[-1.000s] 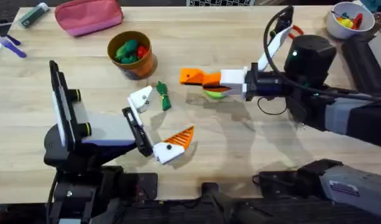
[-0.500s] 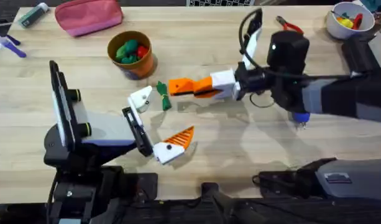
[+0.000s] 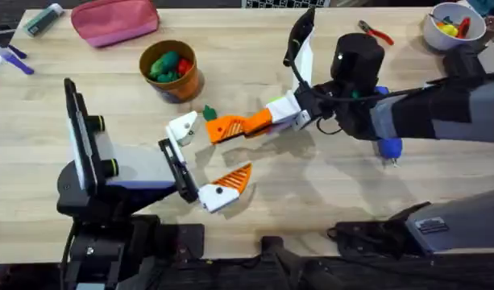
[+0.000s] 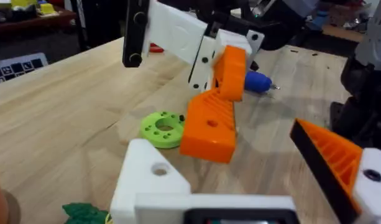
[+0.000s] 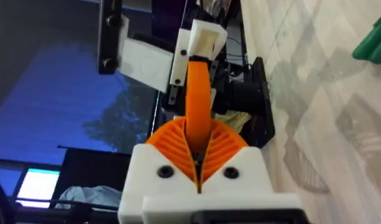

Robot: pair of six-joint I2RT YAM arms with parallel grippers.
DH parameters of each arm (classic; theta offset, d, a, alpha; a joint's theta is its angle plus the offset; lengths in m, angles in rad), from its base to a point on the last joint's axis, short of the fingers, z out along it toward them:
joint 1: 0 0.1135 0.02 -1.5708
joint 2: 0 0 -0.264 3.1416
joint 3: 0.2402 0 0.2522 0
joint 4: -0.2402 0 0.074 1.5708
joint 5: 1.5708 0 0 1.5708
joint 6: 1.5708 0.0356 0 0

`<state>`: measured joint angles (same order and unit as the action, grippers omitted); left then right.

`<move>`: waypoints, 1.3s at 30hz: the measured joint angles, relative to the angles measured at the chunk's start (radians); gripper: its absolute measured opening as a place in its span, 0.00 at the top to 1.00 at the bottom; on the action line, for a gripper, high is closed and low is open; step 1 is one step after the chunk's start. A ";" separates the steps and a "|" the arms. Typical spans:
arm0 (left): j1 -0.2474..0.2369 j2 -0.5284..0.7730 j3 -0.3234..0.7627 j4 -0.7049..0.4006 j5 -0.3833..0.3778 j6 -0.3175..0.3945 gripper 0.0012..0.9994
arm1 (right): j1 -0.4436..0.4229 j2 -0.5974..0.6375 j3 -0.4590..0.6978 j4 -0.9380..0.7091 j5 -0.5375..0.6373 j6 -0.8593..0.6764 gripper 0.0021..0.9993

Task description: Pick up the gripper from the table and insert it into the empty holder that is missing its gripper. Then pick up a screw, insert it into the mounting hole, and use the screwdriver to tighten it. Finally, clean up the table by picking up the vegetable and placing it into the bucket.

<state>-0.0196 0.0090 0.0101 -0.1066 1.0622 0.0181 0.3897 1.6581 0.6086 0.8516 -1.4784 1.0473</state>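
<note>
Right hand point(image 3: 245, 126) clenched on the gripper point(image 3: 224, 127), orange wedge pinched between its ribbed pads and pointing ahead of the fingertips. Just beyond the wedge's tip, the holder point(image 3: 183, 126), white and bare, close but seemingly not yet joined. Left hand point(image 3: 205, 161) released, fingers spread, nothing between them. Beside the right hand's tip, the vegetable point(image 3: 209, 113), partly covered. Behind the right wrist on the surface point(image 3: 311, 201), the screwdriver point(image 3: 389, 147). Well beyond, the bucket point(image 3: 169, 69).
</note>
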 joint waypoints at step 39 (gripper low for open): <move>0.000 0.000 0.000 0.000 0.000 0.000 0.01 | 0.044 0.000 0.062 -0.187 -0.045 -0.052 0.99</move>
<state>-0.0196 0.0090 0.0101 -0.1066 1.0622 0.0181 0.4338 1.6581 0.6708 0.6649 -1.5230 0.9955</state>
